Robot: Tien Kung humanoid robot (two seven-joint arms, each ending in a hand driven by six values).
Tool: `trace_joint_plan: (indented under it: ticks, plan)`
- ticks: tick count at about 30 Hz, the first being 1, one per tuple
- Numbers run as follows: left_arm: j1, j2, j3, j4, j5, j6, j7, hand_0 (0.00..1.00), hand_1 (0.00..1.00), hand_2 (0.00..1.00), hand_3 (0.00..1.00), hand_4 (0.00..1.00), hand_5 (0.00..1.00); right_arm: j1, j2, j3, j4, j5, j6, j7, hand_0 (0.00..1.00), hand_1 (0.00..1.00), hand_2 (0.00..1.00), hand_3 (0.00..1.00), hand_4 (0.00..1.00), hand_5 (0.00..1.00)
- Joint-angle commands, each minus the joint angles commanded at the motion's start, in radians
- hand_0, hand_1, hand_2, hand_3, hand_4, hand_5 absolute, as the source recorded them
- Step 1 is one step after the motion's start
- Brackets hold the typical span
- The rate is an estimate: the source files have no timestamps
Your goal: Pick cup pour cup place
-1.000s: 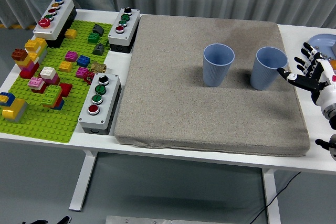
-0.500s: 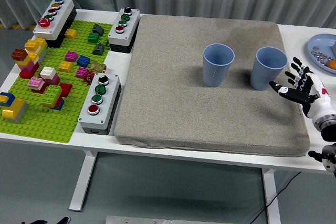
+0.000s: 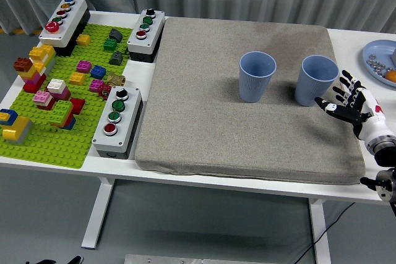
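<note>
Two blue cups stand upright on the grey mat (image 3: 247,134): the left cup (image 3: 257,76) near the middle and the right cup (image 3: 316,80) near the mat's right edge. My right hand (image 3: 344,100) is open, fingers spread, just right of and slightly below the right cup, a small gap from its wall. It holds nothing. Only the left hand's fingertips show, at the bottom left edge.
A green brick baseplate (image 3: 46,137) with several loose bricks fills the left side. Three button boxes (image 3: 117,122) (image 3: 146,34) (image 3: 64,21) stand around it. A blue plate (image 3: 378,54) with small items sits at the far right edge. A person stands behind the table at top left.
My right hand has dropped lower and moved left, closing in on the right cup's side. Both cups stay where they were.
</note>
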Motion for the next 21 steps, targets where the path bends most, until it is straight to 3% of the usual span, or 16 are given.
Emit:
trace_joint_plan:
  ticks: [21]
  plan:
    - [-0.002,0.004,0.007,0.000,0.003,0.000,0.002,0.767,0.760,0.816,0.665,0.495,0.998,0.073,0.019,-0.030,-0.078,0.014,0.008,0.005,0.945,0.870,0.966,0.960,0.855,0.181]
